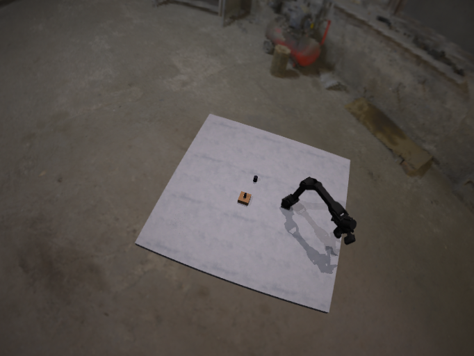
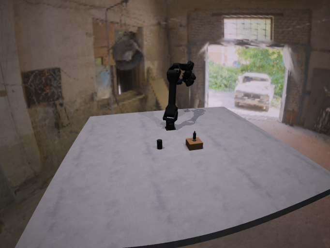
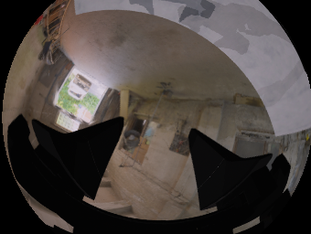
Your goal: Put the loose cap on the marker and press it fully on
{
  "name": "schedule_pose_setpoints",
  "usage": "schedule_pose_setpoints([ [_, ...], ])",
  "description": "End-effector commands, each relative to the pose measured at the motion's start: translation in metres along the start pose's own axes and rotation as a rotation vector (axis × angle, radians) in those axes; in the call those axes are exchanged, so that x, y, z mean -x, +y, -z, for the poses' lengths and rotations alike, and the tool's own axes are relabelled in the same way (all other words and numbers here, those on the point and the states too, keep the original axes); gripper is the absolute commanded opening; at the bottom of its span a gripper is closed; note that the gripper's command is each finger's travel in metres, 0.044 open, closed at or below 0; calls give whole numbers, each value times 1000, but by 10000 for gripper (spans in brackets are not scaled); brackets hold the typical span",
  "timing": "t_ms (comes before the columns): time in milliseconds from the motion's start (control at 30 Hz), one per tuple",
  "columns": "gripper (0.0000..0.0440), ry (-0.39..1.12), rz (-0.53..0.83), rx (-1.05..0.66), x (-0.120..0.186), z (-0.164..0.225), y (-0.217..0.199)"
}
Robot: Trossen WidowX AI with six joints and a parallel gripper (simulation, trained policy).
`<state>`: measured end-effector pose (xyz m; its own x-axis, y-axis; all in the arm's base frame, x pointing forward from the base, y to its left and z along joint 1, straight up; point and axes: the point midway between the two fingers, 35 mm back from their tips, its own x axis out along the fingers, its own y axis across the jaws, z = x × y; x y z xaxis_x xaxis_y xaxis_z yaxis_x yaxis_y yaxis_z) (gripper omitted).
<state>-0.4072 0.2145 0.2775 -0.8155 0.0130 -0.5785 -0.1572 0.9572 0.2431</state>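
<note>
Pale, faintly streaked tabletop [image 1: 214, 237] [image 2: 112, 186] [image 3: 293, 91], weathered room.

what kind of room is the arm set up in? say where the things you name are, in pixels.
Looks like a run-down workshop or garage: stained, worn walls, a big open doorway with a battered white vehicle [image 2: 254, 89] outside, and a red wheeled machine [image 1: 308, 53], possibly a compressor, on the bare floor [image 1: 95, 153].

We saw a pale, battered car [image 2: 253, 89] outside the open doorway — and, from above, a red machine [image 1: 306, 51] beside a stubby log [image 1: 280, 61] on the floor.
</note>
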Motion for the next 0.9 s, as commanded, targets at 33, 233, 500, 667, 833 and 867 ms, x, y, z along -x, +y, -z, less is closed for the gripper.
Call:
schedule_pose_setpoints([
  [33,320,-25,-29,-14,15,-6,9],
  [233,327,-46,-57,-37,31,-12,18],
  [500,331,-74,-97,-70,53,-21,30],
  [667,331,-92,-121,-91,66,-28,38],
  [833,331,-110,-146,-112,80,-35,45],
  [867,331,-113,-151,-116,82,-36,46],
])
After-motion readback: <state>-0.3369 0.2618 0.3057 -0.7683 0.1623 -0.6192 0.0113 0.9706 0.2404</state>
